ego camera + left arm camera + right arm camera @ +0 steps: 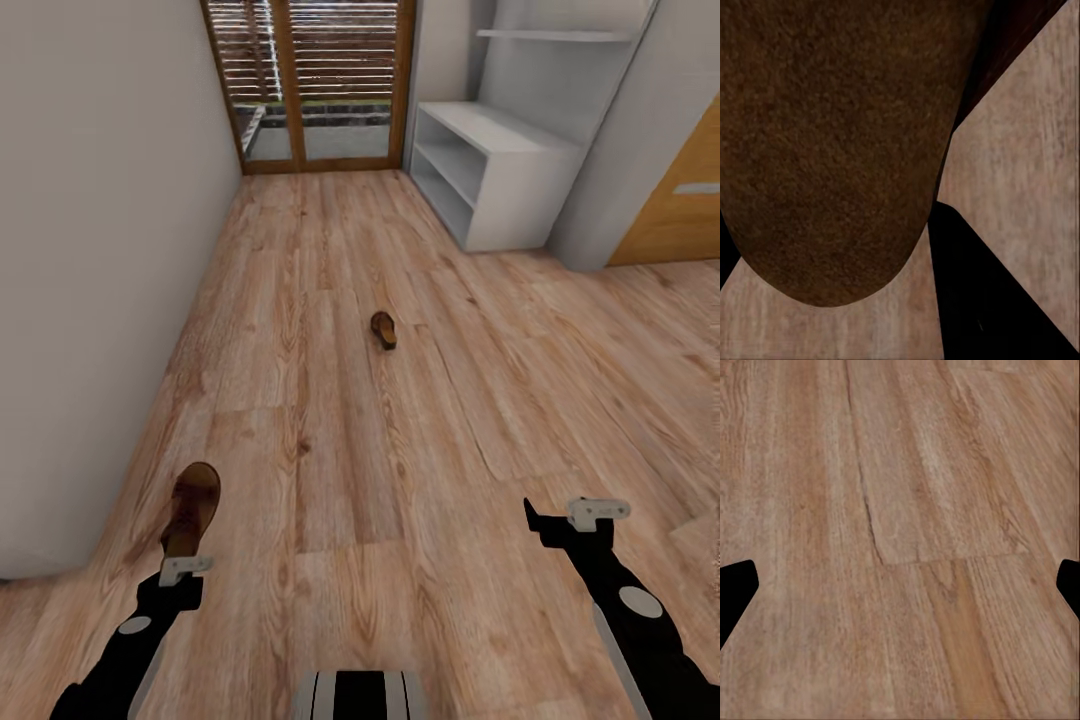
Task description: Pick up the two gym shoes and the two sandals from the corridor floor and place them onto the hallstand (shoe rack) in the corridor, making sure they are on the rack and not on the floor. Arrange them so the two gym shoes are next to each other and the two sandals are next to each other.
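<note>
**Corridor stock: one sandal in hand, one on the floor, rack bare**

Corridor floor (400, 440): light wood planks running from the robot up to a slatted glass door (320, 80) at the far end. A plain wall borders the left side.

Shoe rack (500, 180): low grey open-fronted cabinet against the right wall, far end of the corridor, well apart from both arms. Its flat top and the shelves that can be seen carry no footwear. Judged from this, nothing is yet placed; all four items are outstanding.

Wall shelf (555, 35): thin grey board above the rack. Not the target.

Held sandal (193, 508): brown leather, near the left wall, standing out ahead of the left pincer (184, 568). In the left wrist view its dark sole (825, 150) sits close against the camera with a dark finger beside it and floor behind. The left pincer reads as closed on this sandal, apparently lifted clear of the planks.

Second sandal (384, 329): lying on the floor mid-corridor, between the robot and the rack, well apart from either pincer. Still to be collected.

Right pincer (570, 520): spread wide, empty, over bare planks; in its wrist view the fingertips (736, 585) sit at opposite edges.
</note>
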### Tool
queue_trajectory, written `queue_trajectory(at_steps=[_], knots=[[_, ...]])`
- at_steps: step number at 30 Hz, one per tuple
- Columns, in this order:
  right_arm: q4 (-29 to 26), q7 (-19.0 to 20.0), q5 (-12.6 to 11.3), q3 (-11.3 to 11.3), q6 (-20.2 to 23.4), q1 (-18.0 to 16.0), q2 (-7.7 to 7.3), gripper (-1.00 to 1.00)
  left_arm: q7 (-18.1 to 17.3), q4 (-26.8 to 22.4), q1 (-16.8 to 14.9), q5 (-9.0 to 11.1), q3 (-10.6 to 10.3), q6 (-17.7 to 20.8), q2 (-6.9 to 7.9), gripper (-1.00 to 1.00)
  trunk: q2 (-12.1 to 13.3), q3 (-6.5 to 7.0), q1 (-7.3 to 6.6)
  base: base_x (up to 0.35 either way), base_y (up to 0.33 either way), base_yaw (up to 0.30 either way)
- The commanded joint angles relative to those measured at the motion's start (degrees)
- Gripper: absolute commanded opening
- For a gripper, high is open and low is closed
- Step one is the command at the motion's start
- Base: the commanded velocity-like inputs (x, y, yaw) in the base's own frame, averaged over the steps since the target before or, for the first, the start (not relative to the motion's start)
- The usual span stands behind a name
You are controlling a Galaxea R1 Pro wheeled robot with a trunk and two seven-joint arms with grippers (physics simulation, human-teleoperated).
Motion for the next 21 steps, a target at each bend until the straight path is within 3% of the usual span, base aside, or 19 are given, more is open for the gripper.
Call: queue_trajectory(at_steps=[1, 18, 21], knots=[[-0.08, 0.09, -0.01, -0.02, 0.31, -0.01, 0.0, 1.0, -0.24, 0.05, 0.02, -0.77, 0.13, 0.3, -0.03, -1.0, 0.0, 0.28, -0.03, 0.0, 0.0, -0.155], [1.76, 0.13, -0.07, 0.71, -0.15, 3.84, 0.41, 1.0, -0.12, 3.0, 0.03, -0.7, 0.2, -0.35, -0.03, -1.0, 0.23, 5.48, -0.47, 0.0, 0.0, -0.157], [1.87, 0.14, -0.04, 0.78, -0.16, 3.98, 0.48, 1.0, -0.11, 3.39, 0.02, -0.73, 0.36, -1.49, -0.03, -1.0, 1.43, 6.27, -1.13, 0.0, 0.0, -0.158]])
